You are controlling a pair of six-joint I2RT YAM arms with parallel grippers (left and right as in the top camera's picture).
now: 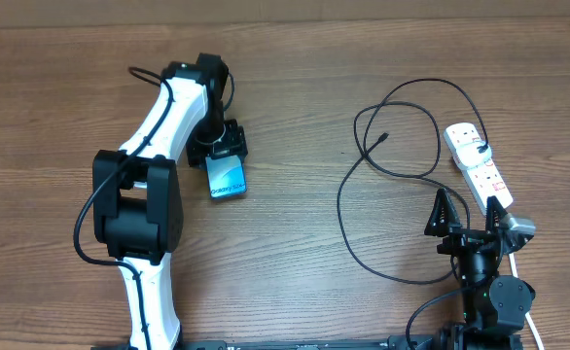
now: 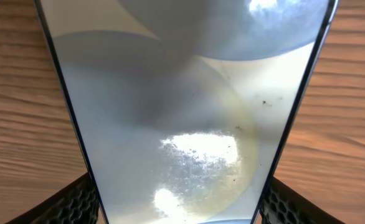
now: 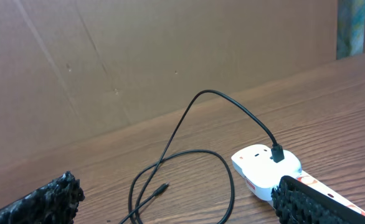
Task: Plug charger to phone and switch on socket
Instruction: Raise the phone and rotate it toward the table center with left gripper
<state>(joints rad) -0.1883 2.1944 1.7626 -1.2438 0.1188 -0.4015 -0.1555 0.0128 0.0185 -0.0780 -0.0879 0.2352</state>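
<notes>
Two arms, two pincers, one phone point(image 1: 228, 181), one charger point(image 1: 339, 204), one socket point(image 1: 472, 156). The left gripper point(image 1: 226, 158) pinches the phone across its width: in the wrist view its black, honeycomb-textured pads point(image 2: 76, 202) sit against both long edges. The phone is held left of centre just above the wood-grain table point(image 1: 295, 292), well apart from the socket at the right. Its glossy screen fills the left wrist view with blurred reflections; from above its dark lettering is barely legible. The right gripper point(image 1: 469, 211) stands spread wide, holding nothing, and covers the socket's near end. The charger is a thin black cable in loose loops; its plug head point(image 3: 277, 153) sits in the white, rounded strip, and its small tip point(image 1: 386, 137) lies free on the table. The outlets and red switches are too small to count
</notes>
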